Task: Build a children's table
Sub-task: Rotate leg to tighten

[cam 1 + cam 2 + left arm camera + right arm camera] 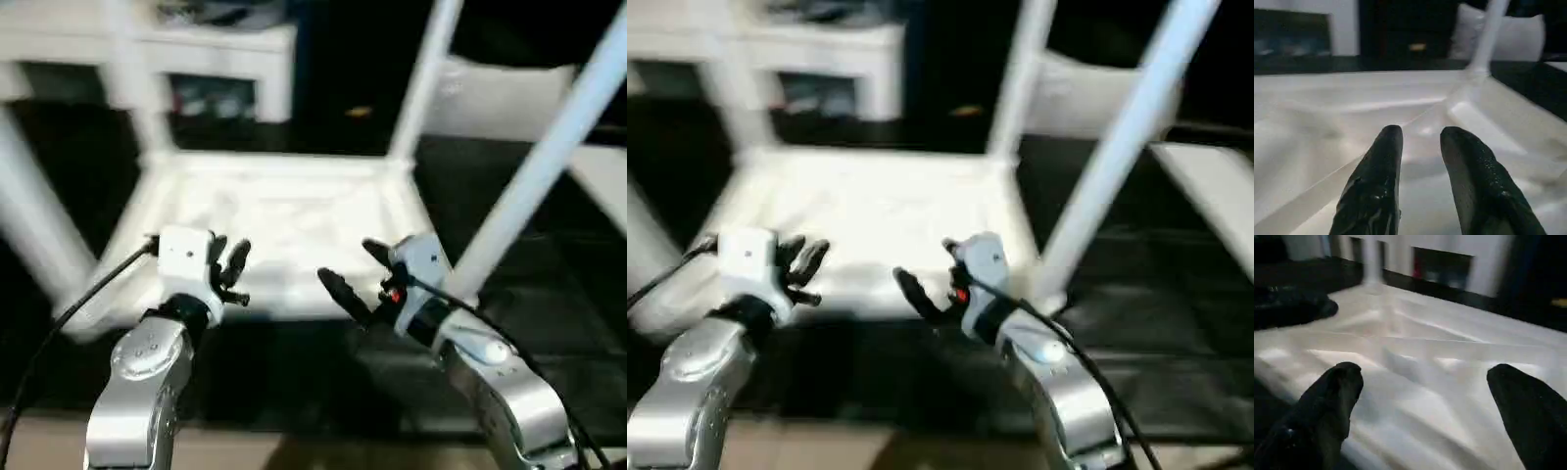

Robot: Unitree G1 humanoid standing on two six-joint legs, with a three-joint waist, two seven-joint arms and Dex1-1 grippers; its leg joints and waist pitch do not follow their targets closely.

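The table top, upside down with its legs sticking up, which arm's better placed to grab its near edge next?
Probably the right. The right gripper is wide open and empty just above the table top near edge, beside the near-right leg. The left gripper hovers there too, empty, but with a narrower opening.

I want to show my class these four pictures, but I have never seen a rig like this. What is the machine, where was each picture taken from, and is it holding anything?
It is a humanoid robot with two silver arms, putting together a children's table. The two wide pictures come from cameras in its head, looking down over its arms. The two close ones come from a camera on each wrist, looking along that hand's black fingers. In front lies the white table top, upside down, ribs showing, with white legs standing up from its corners. The left hand has its fingers fairly close together; the right hand is spread wide. Neither holds anything.
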